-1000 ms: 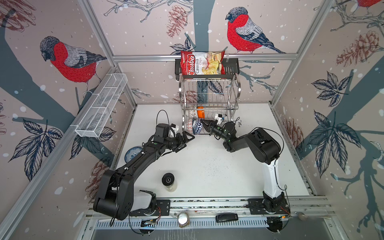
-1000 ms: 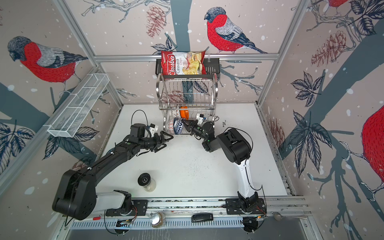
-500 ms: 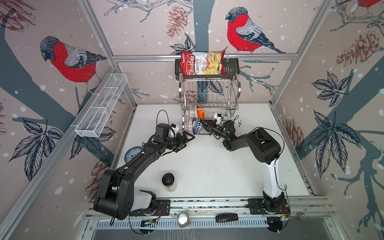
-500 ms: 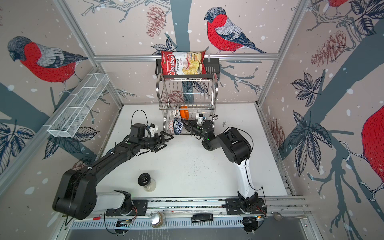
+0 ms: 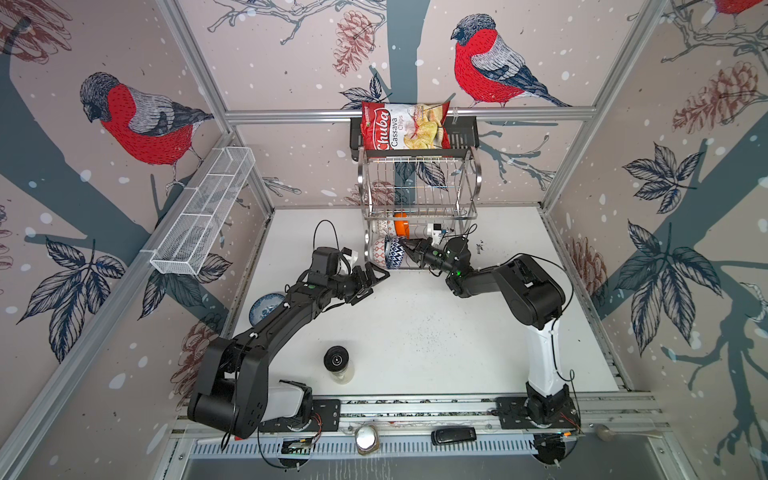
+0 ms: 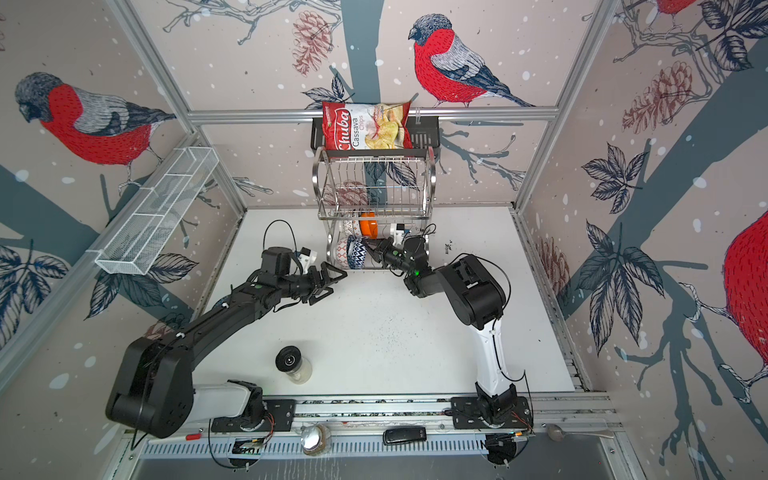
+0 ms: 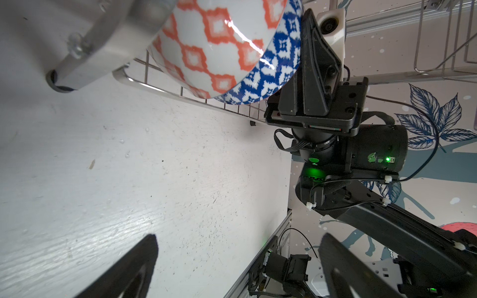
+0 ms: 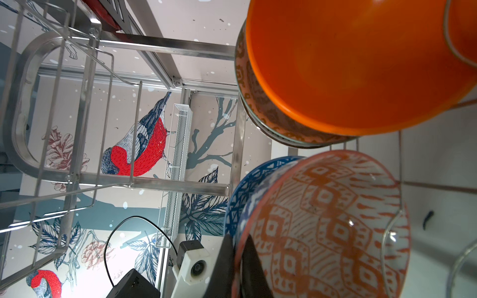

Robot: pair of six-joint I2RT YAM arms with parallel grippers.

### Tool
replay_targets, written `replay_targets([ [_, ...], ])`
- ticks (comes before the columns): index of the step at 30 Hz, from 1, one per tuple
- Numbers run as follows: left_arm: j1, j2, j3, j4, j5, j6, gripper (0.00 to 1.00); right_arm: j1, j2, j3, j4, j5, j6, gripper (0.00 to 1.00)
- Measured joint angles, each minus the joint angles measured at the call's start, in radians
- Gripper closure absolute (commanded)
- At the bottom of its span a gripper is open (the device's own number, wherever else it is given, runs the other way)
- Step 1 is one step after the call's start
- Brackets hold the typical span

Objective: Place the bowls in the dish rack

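The dish rack [image 5: 419,183] [image 6: 374,183] stands at the back of the table. On edge in its lower tier are a red-orange patterned bowl [image 5: 379,249] [image 8: 322,232] and a blue bowl [image 5: 395,254] [image 7: 271,77], one lying in the other. My right gripper [image 5: 409,251] [image 8: 236,247] is shut where their rims meet, one finger outside the blue rim and one inside the red-orange rim. Behind them sit a plain orange bowl [image 8: 348,64] and a patterned bowl [image 8: 258,103]. My left gripper [image 5: 372,284] [image 7: 238,237] hangs open and empty just in front of the rack. A blue-white floral bowl [image 5: 266,307] lies by the left wall.
A black-lidded jar [image 5: 337,357] stands near the table's front. A chips bag [image 5: 403,126] sits in a black basket [image 5: 465,137] above the rack. A white mesh tray [image 5: 203,216] hangs on the left wall. My left arm covers part of the floral bowl.
My right wrist has crept slightly toward the rack, still shut on the bowl rims. The left arm has not moved.
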State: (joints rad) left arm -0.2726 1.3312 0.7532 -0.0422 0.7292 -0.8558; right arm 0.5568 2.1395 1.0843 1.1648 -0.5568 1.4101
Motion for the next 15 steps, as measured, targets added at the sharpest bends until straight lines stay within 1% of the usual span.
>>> replay_targets([
  [10,0.000,0.002,0.000,0.000,0.000,0.000,0.02,0.002,-0.014,0.026,-0.086,-0.028,-0.085,0.97],
  [15,0.000,0.002,0.000,0.000,0.000,0.000,0.03,0.004,-0.029,0.048,-0.165,-0.041,-0.150,0.96],
])
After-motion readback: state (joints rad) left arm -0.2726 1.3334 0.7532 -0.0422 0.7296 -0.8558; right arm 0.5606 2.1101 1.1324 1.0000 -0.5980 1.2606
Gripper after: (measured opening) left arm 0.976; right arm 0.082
